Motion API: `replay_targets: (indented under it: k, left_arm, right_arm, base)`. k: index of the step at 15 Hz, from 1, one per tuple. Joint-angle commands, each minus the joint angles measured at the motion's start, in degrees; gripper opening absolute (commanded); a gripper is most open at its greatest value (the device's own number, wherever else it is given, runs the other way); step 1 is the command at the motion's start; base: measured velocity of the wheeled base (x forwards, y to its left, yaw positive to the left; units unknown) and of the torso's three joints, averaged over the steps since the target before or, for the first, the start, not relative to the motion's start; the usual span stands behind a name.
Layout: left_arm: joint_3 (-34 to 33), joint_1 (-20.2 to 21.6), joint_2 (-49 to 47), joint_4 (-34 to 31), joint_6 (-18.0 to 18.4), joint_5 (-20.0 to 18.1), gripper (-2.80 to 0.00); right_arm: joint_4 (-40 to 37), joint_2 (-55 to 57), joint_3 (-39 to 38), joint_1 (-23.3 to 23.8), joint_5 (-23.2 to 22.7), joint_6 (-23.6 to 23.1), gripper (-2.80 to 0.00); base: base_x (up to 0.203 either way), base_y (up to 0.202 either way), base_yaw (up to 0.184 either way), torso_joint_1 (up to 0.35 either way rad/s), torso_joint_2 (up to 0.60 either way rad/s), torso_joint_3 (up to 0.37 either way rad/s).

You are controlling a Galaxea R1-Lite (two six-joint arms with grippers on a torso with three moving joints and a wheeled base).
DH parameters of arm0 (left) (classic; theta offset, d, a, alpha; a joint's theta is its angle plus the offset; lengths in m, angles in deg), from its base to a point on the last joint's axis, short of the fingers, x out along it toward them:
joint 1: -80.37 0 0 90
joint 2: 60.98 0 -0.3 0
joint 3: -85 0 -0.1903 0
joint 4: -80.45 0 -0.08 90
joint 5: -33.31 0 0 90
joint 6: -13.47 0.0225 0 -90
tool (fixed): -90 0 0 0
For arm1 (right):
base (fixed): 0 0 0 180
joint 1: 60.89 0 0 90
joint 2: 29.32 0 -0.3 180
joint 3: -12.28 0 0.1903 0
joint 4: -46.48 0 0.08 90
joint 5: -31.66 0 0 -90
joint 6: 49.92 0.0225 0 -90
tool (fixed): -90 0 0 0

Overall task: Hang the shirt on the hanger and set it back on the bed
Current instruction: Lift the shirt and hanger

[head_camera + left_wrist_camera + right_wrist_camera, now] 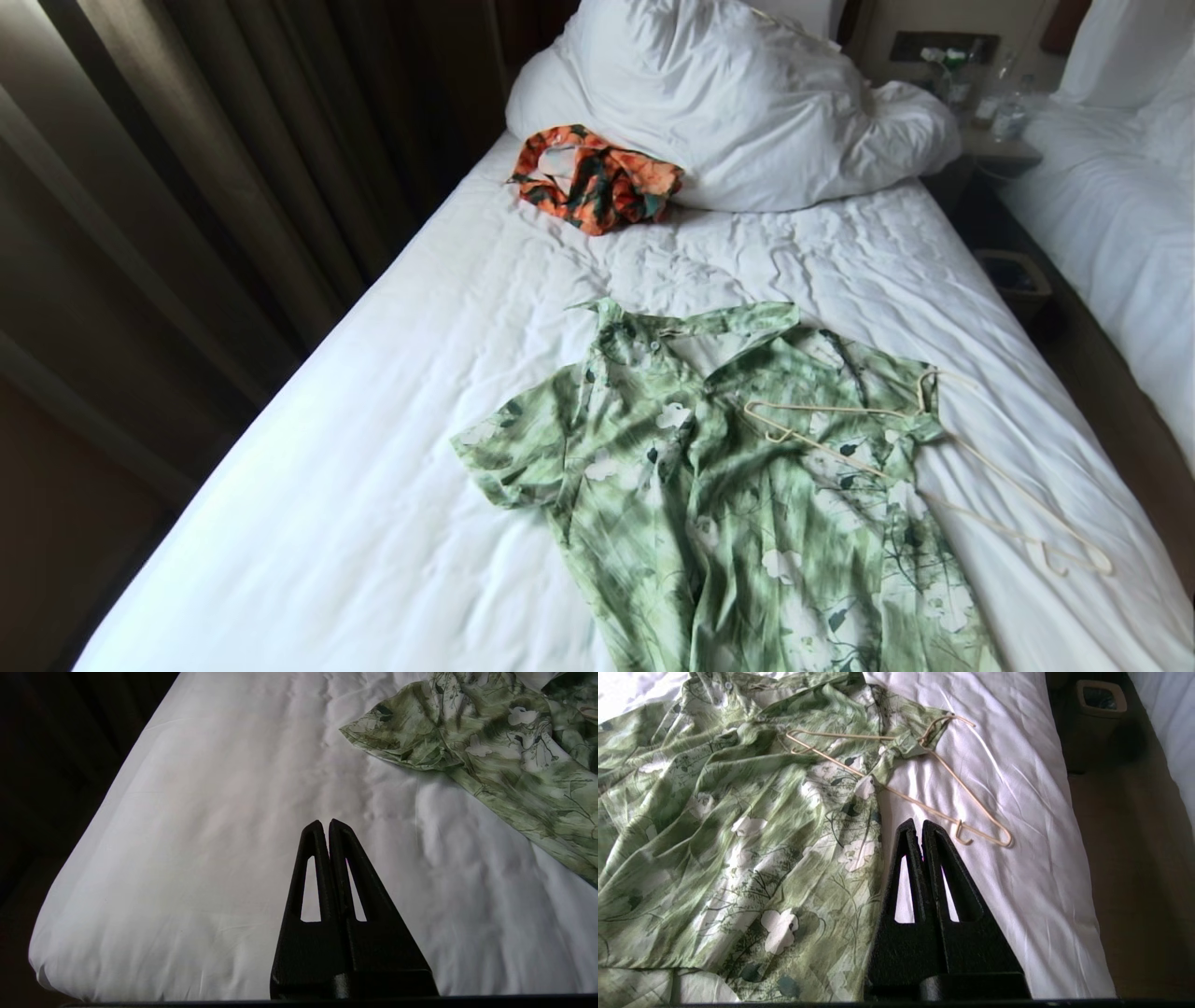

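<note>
Risk: hanger [943,467], at shirt's [728,504] 3 o'clock, overlapped sleeve; could snag | left gripper [325,822], right gripper [918,822]: closed, empty.

I'm looking at a bedroom, hotel-like: two white beds, the near bed [392,392] with rumpled sheets and big pillows [738,103], second bed [1111,215] beside it, nightstand [994,149] with bottles between, heavy curtains [187,187], small bin [1016,275] on the floor.

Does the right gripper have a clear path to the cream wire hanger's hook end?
Probably yes. The right gripper, shut, hovers just short of the cream wire hanger; that end lies across the edge of the sleeve, uncovered by the light-green floral shirt.
</note>
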Motion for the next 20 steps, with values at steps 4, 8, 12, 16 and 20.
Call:
replay_targets:
  k: [4,8,12,16,20]
  left_arm:
    - [0.0,0.0,0.0,0.0,0.0,0.0,-2.80]
    - [0.0,0.0,0.0,0.0,0.0,0.0,-2.80]
    - [0.0,0.0,0.0,0.0,0.0,0.0,-2.80]
    - [0.0,0.0,0.0,0.0,0.0,0.0,-2.80]
    - [0.0,0.0,0.0,0.0,0.0,0.0,-2.80]
  right_arm:
    - [0.4,15.1,9.6,-0.2,-0.2,4.1,-2.80]
    - [0.4,28.9,18.4,-0.2,-0.3,13.7,-2.80]
    - [0.2,39.7,24.9,-0.2,-0.4,22.5,-2.80]
    - [-0.2,49.8,29.9,2.5,-0.3,27.1,-2.80]
    - [-1.9,63.0,36.6,4.6,-0.3,27.4,-2.80]
  base:
    - [0.000,0.000,0.000,0.000,0.00,0.000]
    - [0.000,0.000,0.000,0.000,0.00,0.000]
    - [0.000,0.000,0.000,0.000,0.00,0.000]
    - [0.000,0.000,0.000,0.000,0.00,0.000]
    - [0.000,0.000,0.000,0.000,0.00,0.000]
